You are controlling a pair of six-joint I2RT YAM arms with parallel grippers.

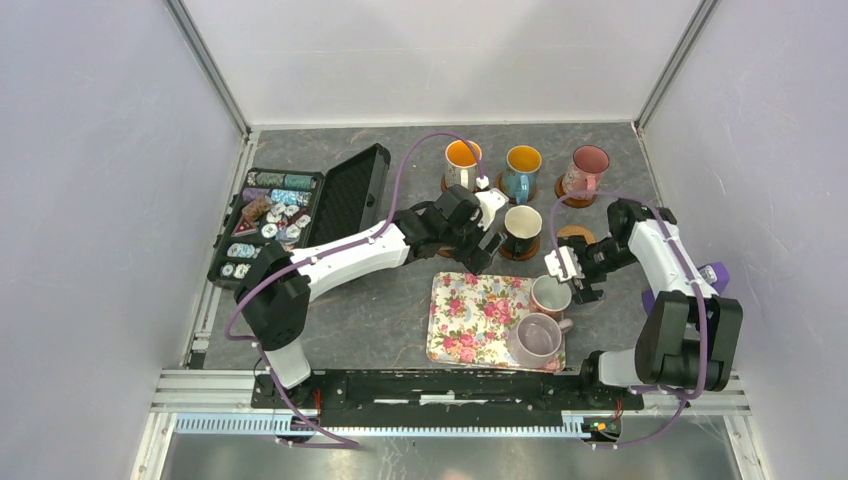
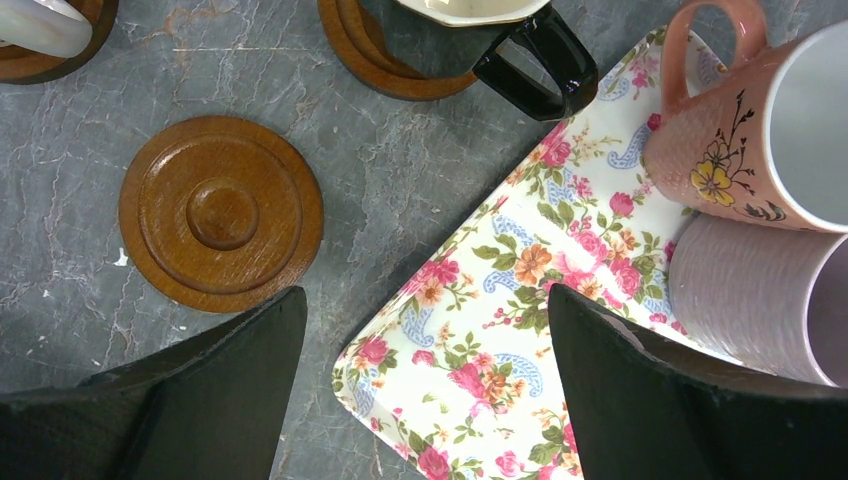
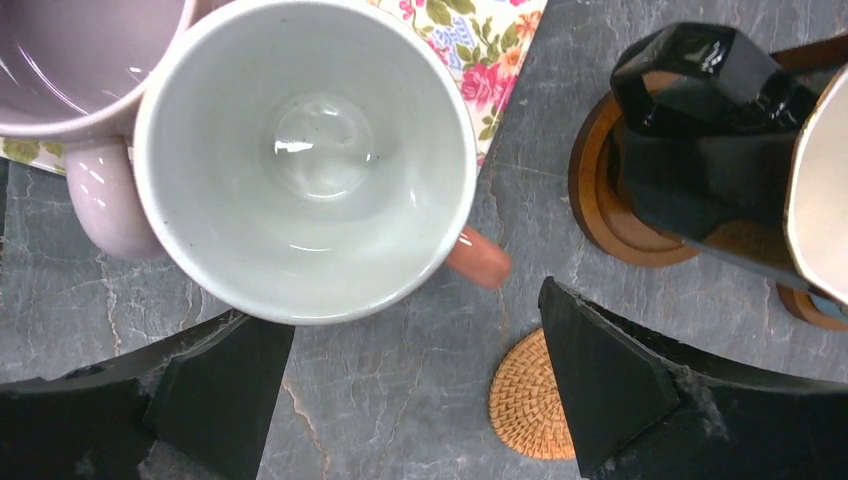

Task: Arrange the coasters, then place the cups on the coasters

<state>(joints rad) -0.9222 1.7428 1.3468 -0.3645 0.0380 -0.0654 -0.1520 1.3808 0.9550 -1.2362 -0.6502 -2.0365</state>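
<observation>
From above, we see the white patterned mug (image 1: 462,162), the blue mug (image 1: 521,170) and the white-pink mug (image 1: 587,168) in a back row on brown coasters (image 1: 572,197). The black mug (image 1: 521,231) sits on its own coaster just in front of them, with the tan coaster (image 1: 575,234) bare beside it. The pink mug (image 1: 551,296) and the lilac mug (image 1: 538,339) stand on the floral tray (image 1: 470,315). A chip case (image 1: 290,210) lies open at the far left. The left gripper (image 1: 487,250) hovers by the black mug and the right gripper (image 1: 566,270) by the pink mug. At the left wrist, the left gripper (image 2: 425,300) is spread wide with nothing between its fingers. It hangs over the tray corner (image 2: 470,350), with an empty brown coaster (image 2: 221,212) lying flat on the table beside it. At the right wrist, the right gripper (image 3: 410,310) is also spread and holds nothing. The pink mug (image 3: 305,150) stands upright just ahead of it, and the tan coaster (image 3: 525,395) lies by one finger.
</observation>
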